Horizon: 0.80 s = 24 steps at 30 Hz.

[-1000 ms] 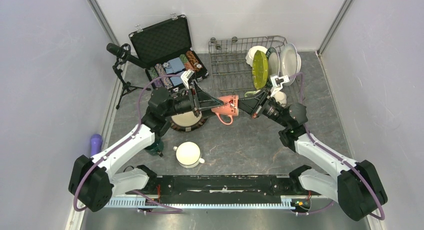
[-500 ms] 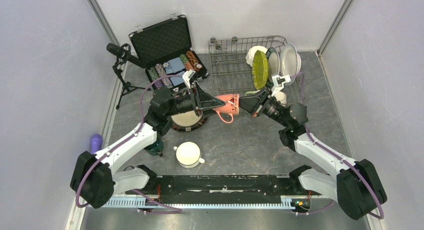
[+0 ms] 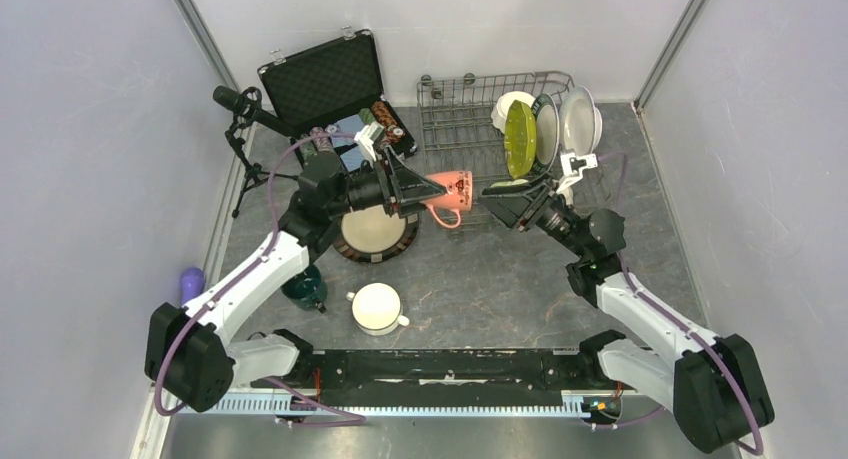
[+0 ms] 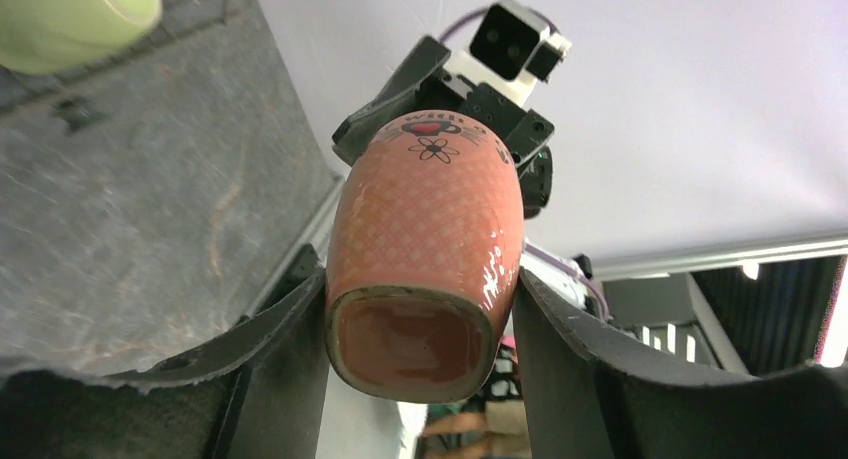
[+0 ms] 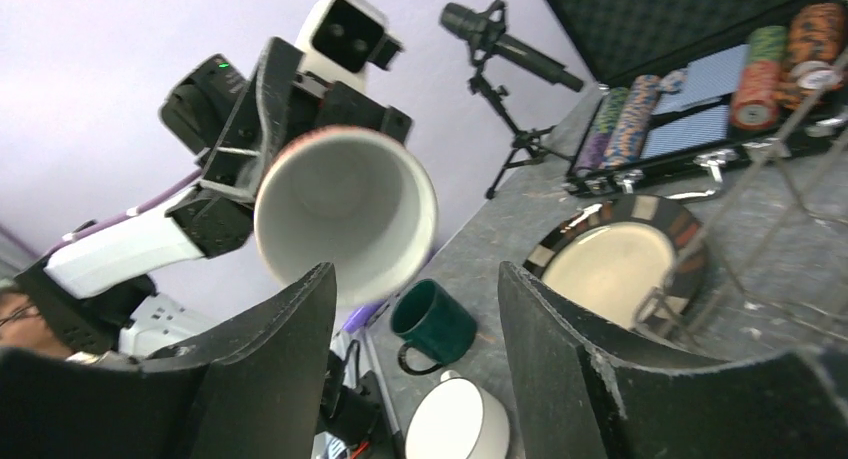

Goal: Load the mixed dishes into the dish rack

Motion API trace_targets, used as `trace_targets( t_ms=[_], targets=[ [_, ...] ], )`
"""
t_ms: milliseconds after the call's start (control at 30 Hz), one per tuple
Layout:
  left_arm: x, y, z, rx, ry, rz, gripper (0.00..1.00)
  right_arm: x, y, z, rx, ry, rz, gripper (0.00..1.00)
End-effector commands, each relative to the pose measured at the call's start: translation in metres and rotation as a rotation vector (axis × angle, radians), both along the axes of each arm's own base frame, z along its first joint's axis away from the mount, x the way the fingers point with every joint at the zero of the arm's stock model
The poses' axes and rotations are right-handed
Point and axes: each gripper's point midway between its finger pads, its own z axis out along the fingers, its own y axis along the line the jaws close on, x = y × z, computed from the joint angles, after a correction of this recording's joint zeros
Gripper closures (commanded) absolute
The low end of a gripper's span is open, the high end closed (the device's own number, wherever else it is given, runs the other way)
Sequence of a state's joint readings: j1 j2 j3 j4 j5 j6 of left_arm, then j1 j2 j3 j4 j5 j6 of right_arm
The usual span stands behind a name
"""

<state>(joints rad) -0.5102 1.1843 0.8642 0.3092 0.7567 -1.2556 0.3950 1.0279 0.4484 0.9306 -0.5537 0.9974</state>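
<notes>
Left gripper (image 3: 425, 187) pinches pink mug (image 3: 455, 191); right gripper (image 3: 503, 204) spread, empty. Rack (image 3: 450, 119) beyond them holds several dishes (image 3: 520, 139). Plate (image 3: 372, 234), white mug (image 3: 377, 307) and teal mug (image 3: 303, 289) wait nearer than the left gripper.

The left arm (image 3: 255, 274) partly hides the dark-teal mug (image 3: 305, 291).

White arms (image 3: 250, 289), black joints (purple cables (image 3: 288, 174))

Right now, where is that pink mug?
Seen from above, the pink mug is held in the air between the left arm's fingers, just near-left of the dish rack and beyond the brown-rimmed plate.
</notes>
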Motion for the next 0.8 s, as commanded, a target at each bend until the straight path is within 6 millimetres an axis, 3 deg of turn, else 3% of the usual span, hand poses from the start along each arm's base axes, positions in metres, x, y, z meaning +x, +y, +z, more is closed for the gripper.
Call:
trace_targets(
  t_ms=[0,167,333,567,767],
  targets=[
    [0.028,0.004,0.021,0.083,-0.175,0.093,0.98,0.016,-0.024,-0.015,-0.037,0.040,-0.122,0.32],
    [0.085,0.007,0.002,0.280,-0.233,0.261,0.98,0.035,-0.060,-0.038,-0.146,0.099,-0.328,0.31],
    [0.153,0.009,-0.022,0.558,-0.293,0.354,0.98,0.044,-0.083,-0.032,-0.284,0.066,-0.474,0.31],
    [0.249,0.004,-0.064,0.861,-0.411,0.405,0.98,0.051,-0.095,-0.025,-0.363,0.041,-0.541,0.31],
    [0.325,-0.021,-0.075,0.960,-0.593,0.392,0.98,0.059,-0.097,-0.030,-0.399,0.039,-0.558,0.32]
  ],
)
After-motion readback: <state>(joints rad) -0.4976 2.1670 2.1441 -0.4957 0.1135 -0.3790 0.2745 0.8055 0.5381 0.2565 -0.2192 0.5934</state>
